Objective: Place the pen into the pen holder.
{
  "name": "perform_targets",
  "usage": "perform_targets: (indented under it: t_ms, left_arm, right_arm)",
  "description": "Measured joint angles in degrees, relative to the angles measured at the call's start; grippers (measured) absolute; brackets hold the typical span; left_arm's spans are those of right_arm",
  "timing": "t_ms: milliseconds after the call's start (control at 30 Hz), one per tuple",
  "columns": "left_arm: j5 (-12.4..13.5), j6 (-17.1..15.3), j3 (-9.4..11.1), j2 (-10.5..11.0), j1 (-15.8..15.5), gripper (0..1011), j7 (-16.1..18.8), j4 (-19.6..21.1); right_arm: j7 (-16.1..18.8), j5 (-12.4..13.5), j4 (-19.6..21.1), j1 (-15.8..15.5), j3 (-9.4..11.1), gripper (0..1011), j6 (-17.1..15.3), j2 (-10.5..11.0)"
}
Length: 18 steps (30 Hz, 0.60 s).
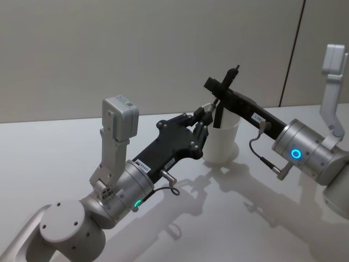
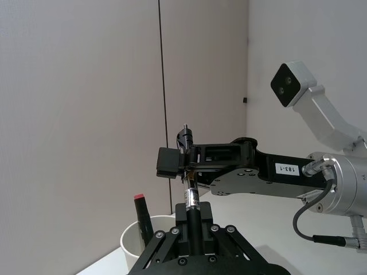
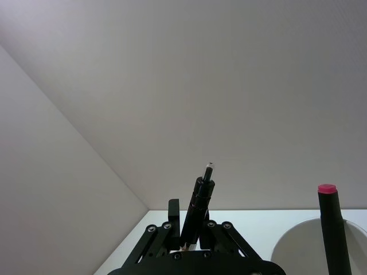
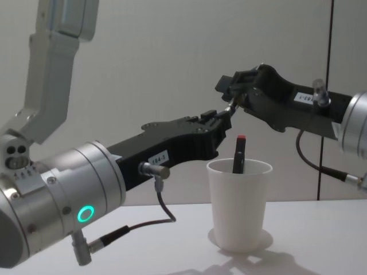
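Upper centre of head view | pen (image 1: 233,75) was pinched by both L gripper (image 1: 206,111) & R gripper (image 1: 221,90), just above pen holder (image 1: 224,143) | red-capped marker (image 4: 239,153) sat inside | pen not in yet; lowering + release left

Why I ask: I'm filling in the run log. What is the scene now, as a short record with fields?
pen: black, held in the air near the cup, higher than its rim
left gripper: shut on the pen's lower part
right gripper: shut on the pen farther up
pen holder: white paper cup, upright on the table
already in cup: dark marker with a red cap
task state: pen not yet in the holder
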<state>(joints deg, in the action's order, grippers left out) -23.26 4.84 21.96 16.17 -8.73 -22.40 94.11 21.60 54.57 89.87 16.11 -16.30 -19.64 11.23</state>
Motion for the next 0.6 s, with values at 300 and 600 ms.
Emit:
perform_targets:
  t_ms: [300,600]
  left_arm:
    - [-0.01,0.00,-0.01,0.00,0.00,128,0.00,0.00]
    - [-0.05,0.06,-0.04,0.00,-0.01,158,0.00,0.03]
  right_arm:
    - [0.01,0.00,-0.04,0.04,0.01,157,-0.01,0.04]
    - [-0.14,-0.04,-0.13,0.05,0.06,154,-0.01,0.11]
